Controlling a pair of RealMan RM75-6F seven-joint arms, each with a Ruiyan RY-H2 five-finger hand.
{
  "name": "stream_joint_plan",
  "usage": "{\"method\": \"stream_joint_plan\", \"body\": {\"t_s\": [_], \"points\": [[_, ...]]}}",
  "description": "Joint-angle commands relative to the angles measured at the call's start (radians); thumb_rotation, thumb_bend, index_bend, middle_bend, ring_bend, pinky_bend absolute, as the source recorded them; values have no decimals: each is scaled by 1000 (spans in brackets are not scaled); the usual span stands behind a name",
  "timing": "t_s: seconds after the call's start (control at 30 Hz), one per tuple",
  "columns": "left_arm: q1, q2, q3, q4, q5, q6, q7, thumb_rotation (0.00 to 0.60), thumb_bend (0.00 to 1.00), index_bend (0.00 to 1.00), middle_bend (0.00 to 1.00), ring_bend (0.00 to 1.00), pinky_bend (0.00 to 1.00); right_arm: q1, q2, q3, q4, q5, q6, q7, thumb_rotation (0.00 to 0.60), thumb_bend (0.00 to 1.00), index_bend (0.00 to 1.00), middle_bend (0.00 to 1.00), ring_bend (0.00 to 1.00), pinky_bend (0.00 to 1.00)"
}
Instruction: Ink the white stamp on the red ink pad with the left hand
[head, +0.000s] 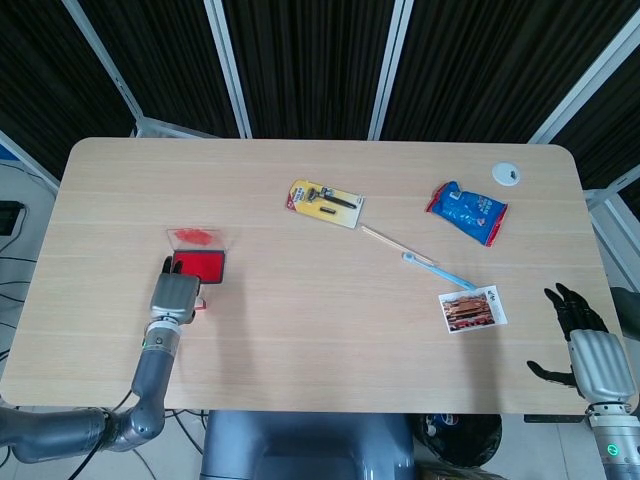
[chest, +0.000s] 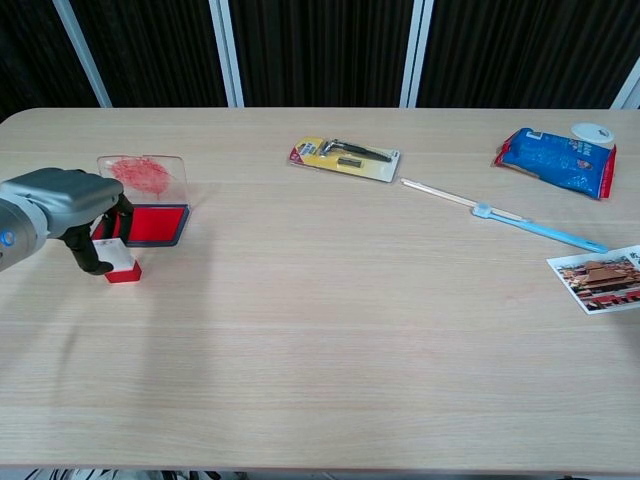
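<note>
The white stamp (chest: 120, 260) with a red base stands on the table just in front of the red ink pad (chest: 152, 223), whose clear lid (chest: 146, 172) with a red smear lies behind it. My left hand (chest: 66, 200) is lowered over the stamp, thumb at its left side and fingers curled behind it; whether they press on it does not show. In the head view the left hand (head: 173, 297) covers most of the stamp (head: 201, 303), beside the ink pad (head: 198, 264). My right hand (head: 585, 345) hangs over the table's near right corner, fingers spread and holding nothing.
A yellow razor pack (chest: 346, 158) lies at mid-table, far side. A thin stick with a blue end (chest: 510, 218), a blue packet (chest: 555, 160), a white disc (chest: 594, 133) and a photo card (chest: 598, 275) are on the right half.
</note>
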Motion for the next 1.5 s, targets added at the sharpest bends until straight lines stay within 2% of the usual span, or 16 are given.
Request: {"method": "stream_joint_plan", "body": {"t_s": [0.03, 0.27, 0.67, 1.03, 1.17, 1.5], "points": [[-1, -2, 1, 3, 2, 1, -1, 600, 270, 486, 490, 88, 0, 0, 0, 0, 0, 1, 0, 1, 600, 77, 0, 0, 0, 177], [-4, -12, 8, 14, 8, -1, 0, 600, 295, 508, 506, 97, 0, -1, 1, 1, -3, 5, -1, 5, 600, 83, 0, 0, 0, 177], [-1, -9, 17, 21, 24, 8, -5, 600, 458, 565, 550, 121, 0, -2, -1, 3, -1, 7, 3, 10, 600, 91, 0, 0, 0, 177], [0, 8, 39, 14, 120, 42, -11, 600, 562, 599, 586, 150, 0, -3, -1, 5, -1, 8, 5, 19, 600, 91, 0, 0, 0, 177], [3, 27, 47, 13, 178, 41, -40, 600, 568, 602, 590, 154, 0, -3, 0, 5, 0, 7, 5, 22, 600, 91, 0, 0, 0, 177], [-26, 119, 15, 36, 227, -58, -112, 600, 567, 604, 593, 154, 0, -3, 1, 7, 1, 13, 1, 29, 600, 91, 0, 0, 0, 177]]}}
